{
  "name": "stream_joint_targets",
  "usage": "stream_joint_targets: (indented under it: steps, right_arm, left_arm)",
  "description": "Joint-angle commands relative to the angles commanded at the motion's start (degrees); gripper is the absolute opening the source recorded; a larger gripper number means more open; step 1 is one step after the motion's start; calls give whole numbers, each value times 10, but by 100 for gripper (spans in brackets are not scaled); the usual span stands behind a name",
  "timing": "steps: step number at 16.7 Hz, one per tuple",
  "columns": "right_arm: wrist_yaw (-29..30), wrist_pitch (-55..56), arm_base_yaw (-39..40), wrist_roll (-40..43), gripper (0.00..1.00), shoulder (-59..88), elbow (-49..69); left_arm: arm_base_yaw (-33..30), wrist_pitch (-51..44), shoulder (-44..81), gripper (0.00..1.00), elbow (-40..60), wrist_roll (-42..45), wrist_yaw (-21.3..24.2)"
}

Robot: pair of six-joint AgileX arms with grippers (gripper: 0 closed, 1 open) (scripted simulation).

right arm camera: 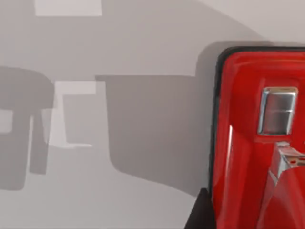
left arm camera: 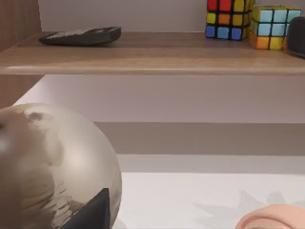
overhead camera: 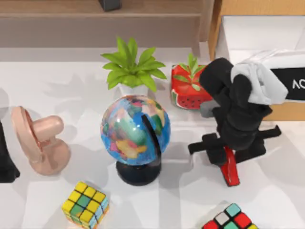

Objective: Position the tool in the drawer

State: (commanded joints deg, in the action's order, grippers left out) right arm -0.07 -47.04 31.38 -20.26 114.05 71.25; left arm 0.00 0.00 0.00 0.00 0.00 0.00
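The tool, a glossy red stapler [overhead camera: 231, 172], is at the front right of the table, right of the globe, and fills one side of the right wrist view [right arm camera: 252, 143]. My right gripper [overhead camera: 231, 154] comes down over its far end with a dark finger [right arm camera: 199, 214] against its black edge, shut on it. The drawer [overhead camera: 217, 28] stands open at the back right, tan wood with a white inside, partly hidden by my right arm. My left arm [overhead camera: 5, 162] is parked at the table's left edge.
A globe [overhead camera: 136, 133] stands mid-table, with a green plant [overhead camera: 131, 67] and a watermelon pot [overhead camera: 188, 90] behind it. A pink ornament [overhead camera: 40, 140] sits left. Two Rubik's cubes [overhead camera: 86, 204] [overhead camera: 228, 219] lie near the front edge. A shelf unit [overhead camera: 95, 19] lines the back.
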Motion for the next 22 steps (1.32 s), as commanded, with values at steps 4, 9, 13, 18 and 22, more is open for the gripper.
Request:
stream_joint_targets:
  steps: [4, 9, 13, 18, 22]
  right_arm:
    - [0, -27, 0, 0, 0, -11, 15]
    - [0, -63, 0, 1, 0, -29, 34]
    - [0, -61, 0, 0, 0, -26, 33]
    - [-15, -81, -16, -4, 0, -80, 101]
    - [-27, -106, -42, 1, 0, -104, 208]
  left_arm:
    - [0, 0, 0, 100, 0, 0, 0]
    - [0, 0, 0, 100, 0, 0, 0]
    - [0, 0, 0, 100, 0, 0, 0]
    - [0, 0, 0, 100, 0, 0, 0]
    - [0, 0, 0, 100, 0, 0, 0]
